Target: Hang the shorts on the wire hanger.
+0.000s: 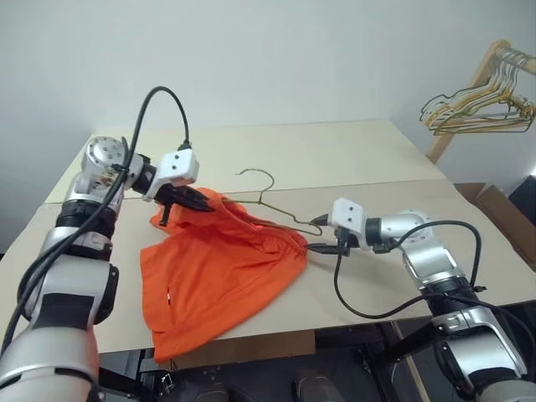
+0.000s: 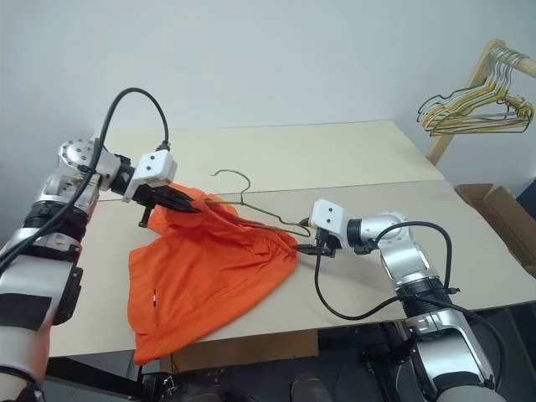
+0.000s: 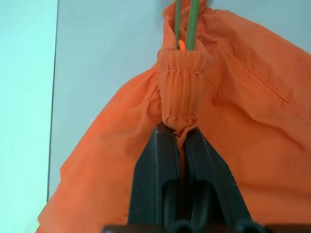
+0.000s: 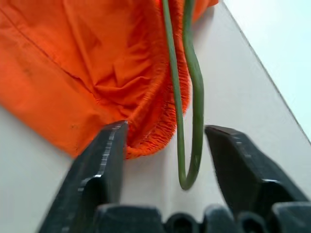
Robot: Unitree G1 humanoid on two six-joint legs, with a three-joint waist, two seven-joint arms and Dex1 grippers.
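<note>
At the left we see our left gripper [image 3: 179, 141] clenched on the gathered, ribbed waistband of the soft orange shorts [image 1: 218, 276], held just above the pale table [image 1: 352, 159]. The thin grey-green wire hanger [image 1: 280, 213] runs through the waistband, hook up behind. At the right our right gripper [image 4: 165, 141] stands released, its black fingers either side of the hanger's rounded end.
</note>
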